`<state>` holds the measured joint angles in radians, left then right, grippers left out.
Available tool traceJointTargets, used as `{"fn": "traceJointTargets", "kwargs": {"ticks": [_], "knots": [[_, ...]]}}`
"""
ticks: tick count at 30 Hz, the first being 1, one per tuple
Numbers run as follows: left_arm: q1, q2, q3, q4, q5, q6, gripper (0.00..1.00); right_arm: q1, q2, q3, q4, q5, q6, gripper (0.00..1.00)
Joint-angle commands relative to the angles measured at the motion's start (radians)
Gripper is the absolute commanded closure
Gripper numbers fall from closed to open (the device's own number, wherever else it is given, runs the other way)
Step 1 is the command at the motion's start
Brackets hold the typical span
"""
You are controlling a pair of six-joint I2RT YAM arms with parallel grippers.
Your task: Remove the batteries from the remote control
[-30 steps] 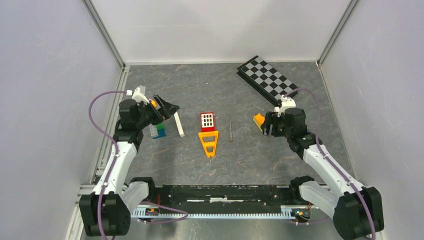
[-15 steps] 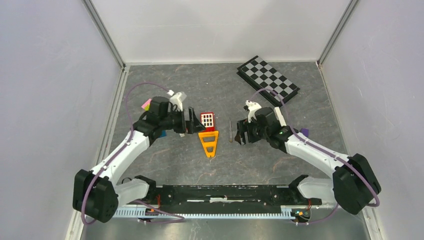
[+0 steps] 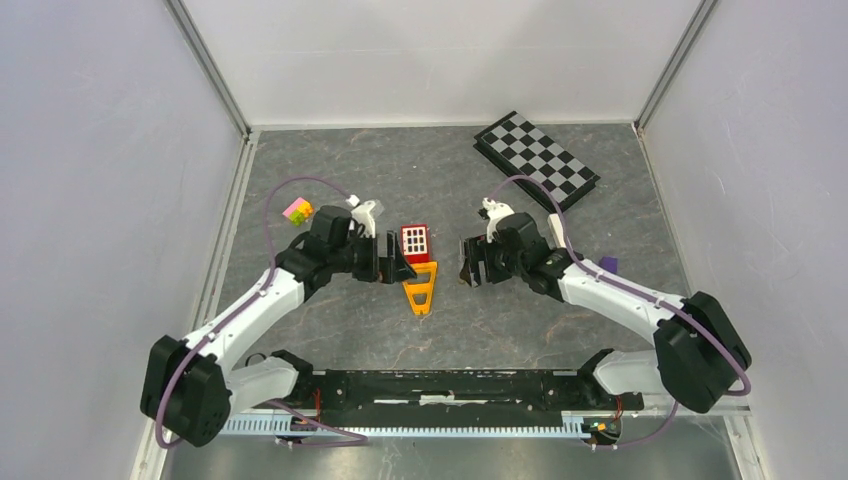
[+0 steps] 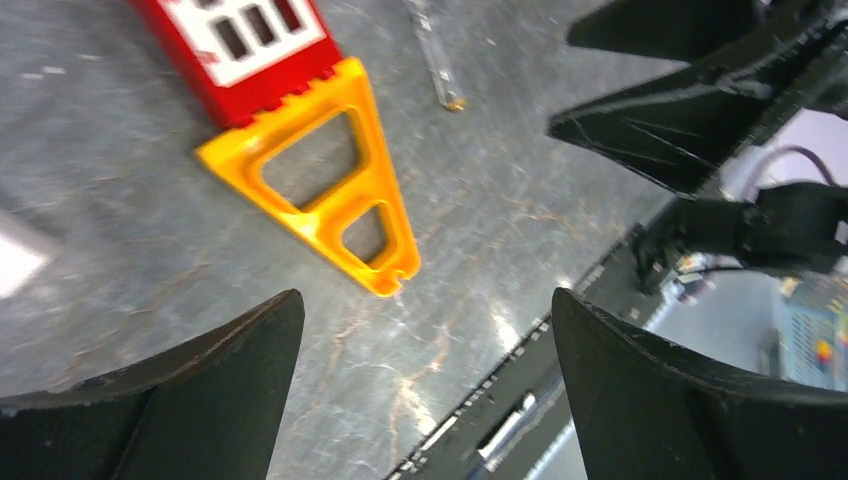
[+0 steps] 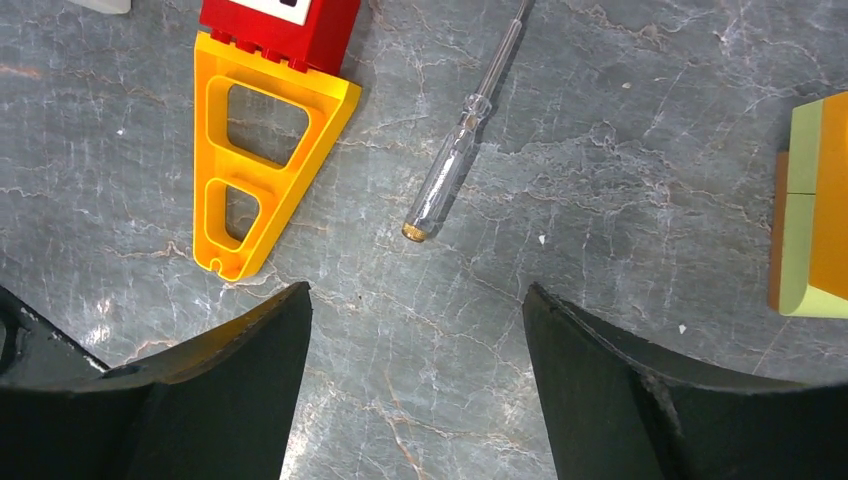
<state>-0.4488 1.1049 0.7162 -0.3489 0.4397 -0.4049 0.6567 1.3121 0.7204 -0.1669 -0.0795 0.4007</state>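
Observation:
No batteries show in any view. In the top view the remote control is hidden under my left arm. A white sliver (image 4: 14, 262) at the left edge of the left wrist view may be part of it. My left gripper (image 3: 397, 266) (image 4: 425, 300) hangs open just left of the yellow triangular frame (image 3: 418, 286) (image 4: 330, 205), with nothing between its fingers. My right gripper (image 3: 470, 268) (image 5: 415, 290) is open above bare table. A thin clear-handled screwdriver (image 5: 462, 145) (image 4: 436, 58) lies just ahead of its fingertips.
A red block with a white grid (image 3: 415, 240) touches the yellow frame's wide end. An orange and green block (image 5: 812, 215) lies to the right of the screwdriver. A checkerboard (image 3: 535, 158) sits at the back right. A pink and yellow block (image 3: 297, 211) sits at the left.
Both arms have swung inward to the table's middle. The left gripper moved right over where the white remote lay; the right gripper moved left over the screwdriver. Both stay open.

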Motion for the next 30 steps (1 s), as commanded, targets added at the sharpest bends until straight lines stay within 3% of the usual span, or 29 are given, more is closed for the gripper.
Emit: {"fn": "traceJointTargets", "kwargs": {"ticks": [1,6,14,19,25,30], "knots": [[-0.050,0.079,-0.018,0.151,0.244,-0.082,0.00,0.014,-0.064,-0.024,0.036,0.124,0.052,0.17],[-0.140,0.146,-0.102,0.392,0.222,-0.243,0.00,0.008,-0.161,-0.067,0.030,0.224,-0.003,0.15],[-0.183,0.390,0.004,0.356,-0.007,-0.196,0.00,-0.086,-0.236,-0.178,0.004,0.161,0.014,0.11],[-0.166,0.539,0.158,0.297,-0.179,-0.118,0.00,-0.155,-0.230,-0.196,0.004,0.135,0.005,0.10],[-0.049,0.708,0.374,0.297,-0.132,-0.094,0.00,-0.242,-0.112,-0.129,0.009,0.122,-0.067,0.08],[-0.007,0.685,0.452,0.237,-0.139,-0.039,0.00,-0.260,0.087,0.043,0.037,0.097,-0.139,0.15]]}}
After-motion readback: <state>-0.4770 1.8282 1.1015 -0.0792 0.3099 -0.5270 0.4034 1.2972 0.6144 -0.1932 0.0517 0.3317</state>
